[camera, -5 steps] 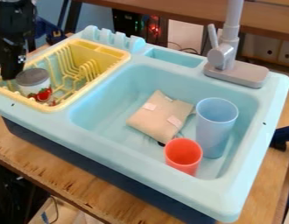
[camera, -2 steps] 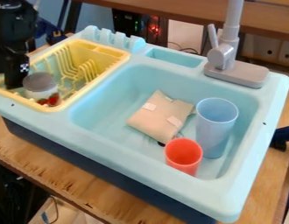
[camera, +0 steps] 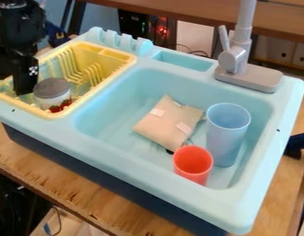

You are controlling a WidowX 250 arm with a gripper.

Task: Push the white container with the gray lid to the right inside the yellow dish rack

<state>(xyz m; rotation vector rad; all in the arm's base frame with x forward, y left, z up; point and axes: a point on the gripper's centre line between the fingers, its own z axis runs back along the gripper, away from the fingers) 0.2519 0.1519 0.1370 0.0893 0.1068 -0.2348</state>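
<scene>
- blk gripper (camera: 24, 87) was rt by gray-lidded white jar (camera: 51, 98), in yellow plastic rack (camera: 104, 84)
- open/closed? couldn't tell tbh
- beige cloth pouch (camera: 168, 123), blue cup (camera: 226, 138) + red cup (camera: 192, 166) sat in lt-blue sink (camera: 142, 168)

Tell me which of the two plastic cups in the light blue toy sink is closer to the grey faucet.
The tall light blue cup; the shorter orange-red cup stands farther from the grey faucet.

The arm (camera: 18, 28) looked black all over, rounded and bulky up top, its black gripper (camera: 22, 89) bearing a small black-and-white patterned mark (camera: 33, 70).
</scene>
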